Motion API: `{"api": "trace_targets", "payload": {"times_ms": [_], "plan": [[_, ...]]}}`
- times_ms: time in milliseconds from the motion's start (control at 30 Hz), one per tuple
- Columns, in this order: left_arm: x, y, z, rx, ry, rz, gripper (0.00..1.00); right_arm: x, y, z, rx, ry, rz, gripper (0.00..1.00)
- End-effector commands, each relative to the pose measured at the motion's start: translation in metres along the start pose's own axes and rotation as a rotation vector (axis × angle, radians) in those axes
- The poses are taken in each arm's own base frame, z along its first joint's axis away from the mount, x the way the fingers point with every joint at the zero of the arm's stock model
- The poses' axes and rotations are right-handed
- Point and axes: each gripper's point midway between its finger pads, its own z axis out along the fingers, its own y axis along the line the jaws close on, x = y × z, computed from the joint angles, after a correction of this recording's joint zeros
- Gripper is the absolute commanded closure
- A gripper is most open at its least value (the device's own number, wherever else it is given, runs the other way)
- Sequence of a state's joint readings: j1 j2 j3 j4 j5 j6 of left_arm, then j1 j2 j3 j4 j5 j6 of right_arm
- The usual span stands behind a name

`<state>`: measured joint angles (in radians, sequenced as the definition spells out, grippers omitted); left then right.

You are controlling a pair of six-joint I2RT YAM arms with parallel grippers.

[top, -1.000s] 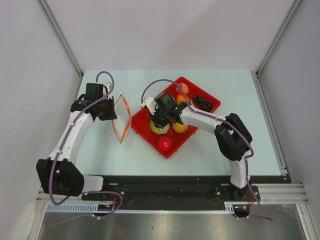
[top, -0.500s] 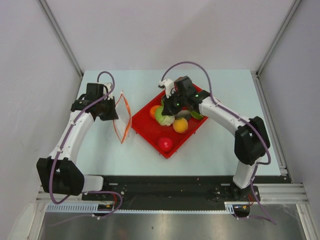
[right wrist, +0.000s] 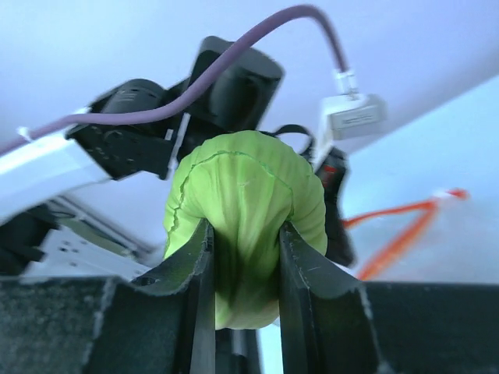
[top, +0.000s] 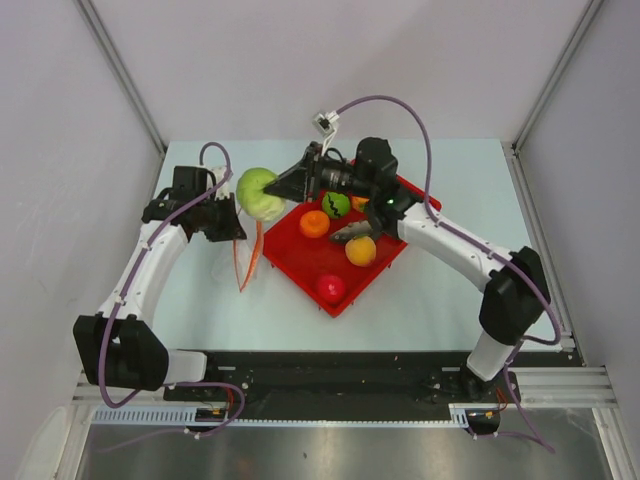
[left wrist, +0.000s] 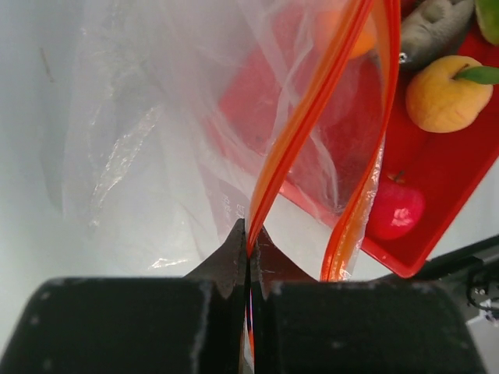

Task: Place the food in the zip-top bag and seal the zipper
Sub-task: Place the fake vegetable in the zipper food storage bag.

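Pale blue-green tabletop [top: 450, 300], plain white walls around. Right gripper [top: 277, 187] pinches a round green leafy toy cabbage [top: 258, 192], with one finger on each side of it in the right wrist view. The cabbage is in the air, clear of the red rectangular tray [top: 297, 255] and just beside the left gripper [top: 232, 226]. Left gripper is pressed together on one lip of the thin orange-red zipper strip [left wrist: 312, 101]. That props up the clear floppy zip-top bag [left wrist: 148, 117], which stands on the table just left of the tray. The second lip bows away, so the mouth gapes; the white slider is not seen. Left in the tray: small orange ball [top: 314, 223], dark-striped green melon [top: 337, 204], grey fish [top: 352, 232], yellow-orange peach [top: 361, 250], red tomato [top: 330, 288]. Step in hand looks like loading the first item, the carry nearly at the bag. From above the cabbage overlaps the far end of the mouth; cannot tell its height over it. Next move calls for centring it between the two lips, lowering it in, then spreading the fingers. The mouth is narrow against a fat cabbage, so it may snag the free lip or fold the bag.
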<state>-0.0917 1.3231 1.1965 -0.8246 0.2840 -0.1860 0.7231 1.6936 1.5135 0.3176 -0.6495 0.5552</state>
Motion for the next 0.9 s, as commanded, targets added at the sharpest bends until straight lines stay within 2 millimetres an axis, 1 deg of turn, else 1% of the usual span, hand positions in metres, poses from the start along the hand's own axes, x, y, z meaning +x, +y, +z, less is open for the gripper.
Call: {"api": "trace_targets", "payload": {"times_ms": [0, 33, 67, 100, 133, 167, 200, 333, 400, 433, 467, 567, 633, 700, 733, 767, 800, 833, 867], "plan": [[-0.005, -0.019, -0.005, 0.119, -0.001, -0.038, 1.00, 0.014, 0.022, 0.023, -0.140, -0.054, 0.151, 1.00], [-0.005, -0.020, -0.005, 0.134, 0.003, -0.045, 1.00, 0.020, 0.021, 0.026, -0.139, -0.047, 0.158, 1.00], [-0.006, -0.015, -0.006, 0.128, 0.002, -0.062, 1.00, 0.023, 0.019, 0.028, -0.134, -0.050, 0.157, 1.00], [-0.006, -0.012, -0.006, 0.125, 0.002, -0.075, 1.00, 0.036, 0.017, 0.033, -0.135, -0.036, 0.152, 1.00], [-0.008, -0.008, -0.007, 0.120, -0.002, -0.088, 1.00, 0.042, 0.014, 0.036, -0.130, -0.031, 0.151, 1.00], [-0.009, 0.001, -0.008, 0.124, -0.003, -0.126, 1.00, 0.048, 0.009, 0.038, -0.118, -0.032, 0.152, 1.00], [-0.009, 0.004, -0.008, 0.134, 0.001, -0.150, 1.00, 0.058, 0.004, 0.043, -0.109, -0.021, 0.160, 1.00], [-0.003, 0.005, -0.004, 0.250, 0.037, -0.243, 1.00, 0.085, -0.014, 0.055, -0.090, -0.007, 0.200, 1.00], [0.001, 0.002, -0.001, 0.293, 0.054, -0.260, 1.00, 0.093, -0.018, 0.061, -0.096, -0.012, 0.243, 1.00], [0.005, 0.001, 0.001, 0.299, 0.063, -0.265, 1.00, 0.093, -0.018, 0.062, -0.102, -0.022, 0.259, 1.00], [0.005, 0.002, 0.002, 0.301, 0.061, -0.263, 1.00, 0.089, -0.012, 0.064, -0.130, -0.044, 0.262, 1.00], [0.008, 0.004, 0.005, 0.303, 0.068, -0.276, 1.00, 0.089, -0.001, 0.068, -0.150, -0.055, 0.271, 1.00], [0.008, 0.004, 0.005, 0.334, 0.075, -0.307, 1.00, 0.097, -0.002, 0.070, -0.144, -0.037, 0.285, 1.00], [0.007, 0.002, 0.003, 0.372, 0.081, -0.342, 1.00, 0.111, -0.012, 0.072, -0.106, 0.001, 0.310, 1.00], [0.004, 0.006, 0.001, 0.380, 0.072, -0.362, 1.00, 0.117, -0.019, 0.071, -0.089, 0.012, 0.318, 1.00], [0.004, 0.005, 0.000, 0.397, 0.076, -0.379, 1.00, 0.126, -0.031, 0.070, -0.060, 0.026, 0.332, 1.00], [0.003, 0.002, -0.003, 0.432, 0.079, -0.390, 1.00, 0.130, -0.038, 0.070, -0.038, 0.028, 0.332, 1.00], [0.002, 0.002, -0.005, 0.447, 0.079, -0.404, 1.00, 0.132, -0.044, 0.070, -0.023, 0.026, 0.320, 1.00], [0.003, 0.001, -0.006, 0.457, 0.085, -0.410, 1.00, 0.139, -0.054, 0.069, 0.003, 0.038, 0.286, 1.00]]}}
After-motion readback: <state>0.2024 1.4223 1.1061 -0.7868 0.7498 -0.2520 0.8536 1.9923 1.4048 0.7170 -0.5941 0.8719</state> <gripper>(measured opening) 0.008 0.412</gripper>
